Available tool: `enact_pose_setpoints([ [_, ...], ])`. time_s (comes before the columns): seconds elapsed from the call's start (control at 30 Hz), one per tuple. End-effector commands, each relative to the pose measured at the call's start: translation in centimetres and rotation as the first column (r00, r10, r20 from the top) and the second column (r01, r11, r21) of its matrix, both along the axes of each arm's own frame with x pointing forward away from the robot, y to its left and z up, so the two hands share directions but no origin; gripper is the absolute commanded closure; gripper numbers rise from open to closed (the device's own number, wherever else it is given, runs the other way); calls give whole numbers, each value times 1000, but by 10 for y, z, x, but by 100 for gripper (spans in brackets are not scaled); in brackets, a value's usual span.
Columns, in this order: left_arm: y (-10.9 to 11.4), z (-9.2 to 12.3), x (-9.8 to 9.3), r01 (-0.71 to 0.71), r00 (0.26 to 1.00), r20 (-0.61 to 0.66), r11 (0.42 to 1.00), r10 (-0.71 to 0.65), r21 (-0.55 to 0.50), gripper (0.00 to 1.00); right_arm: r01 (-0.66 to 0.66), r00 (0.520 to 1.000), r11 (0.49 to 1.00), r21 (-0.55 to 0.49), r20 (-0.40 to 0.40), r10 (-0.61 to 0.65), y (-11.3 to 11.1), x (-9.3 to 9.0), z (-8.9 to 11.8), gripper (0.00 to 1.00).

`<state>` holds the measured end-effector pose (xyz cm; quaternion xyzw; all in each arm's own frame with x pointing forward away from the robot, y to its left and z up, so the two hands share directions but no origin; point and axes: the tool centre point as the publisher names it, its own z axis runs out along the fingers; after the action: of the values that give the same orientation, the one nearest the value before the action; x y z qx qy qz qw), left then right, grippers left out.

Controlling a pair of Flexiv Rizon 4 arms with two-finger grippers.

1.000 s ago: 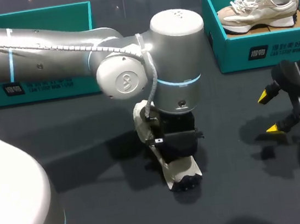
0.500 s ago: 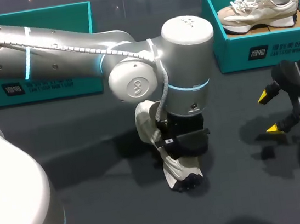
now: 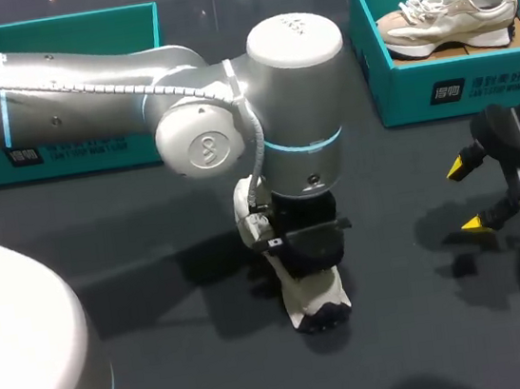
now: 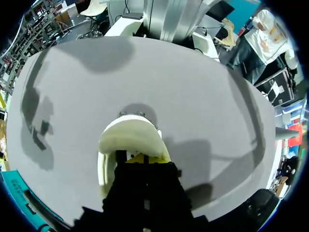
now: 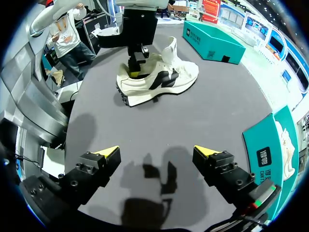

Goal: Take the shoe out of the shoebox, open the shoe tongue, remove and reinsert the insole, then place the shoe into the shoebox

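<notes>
- Left shoebox [image 3: 61, 31]: at table's far left, well apart from action.
- My left gripper [image 4: 144, 159]: down at mouth of white shoe [image 3: 304, 294], mid-table. Cannot tell whether it grips anything.
- White shoe: upright on sole, long axis running ahead of left gripper, heel toward my base.
- Left arm far nearer, so tongue and insole work falls to it, I judge.
- Right shoebox [image 3: 371, 55]: holds 1 beige shoe [image 3: 446, 5].
- My right gripper [image 5: 157, 153]: spread wide, holding nothing, well apart from white shoe.
</notes>
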<state>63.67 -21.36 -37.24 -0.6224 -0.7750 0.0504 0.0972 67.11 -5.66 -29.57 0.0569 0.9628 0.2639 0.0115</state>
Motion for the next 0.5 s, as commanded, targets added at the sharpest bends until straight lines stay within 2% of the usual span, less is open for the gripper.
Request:
enact_pose_setpoints([
  [0.03,-15,-20,0,17,1000,-17,996,-15,93,100,2,1000,1000,-3,2,-2,1,-1,0,0],
  [0.27,-15,-41,-4,28,1000,-7,989,-28,146,100,2,1000,1000,-3,2,-2,1,-1,0,0],
  [0.5,-19,-45,5,-49,997,70,997,45,64,100,2,1000,1000,-3,2,-2,1,-1,0,0],
])
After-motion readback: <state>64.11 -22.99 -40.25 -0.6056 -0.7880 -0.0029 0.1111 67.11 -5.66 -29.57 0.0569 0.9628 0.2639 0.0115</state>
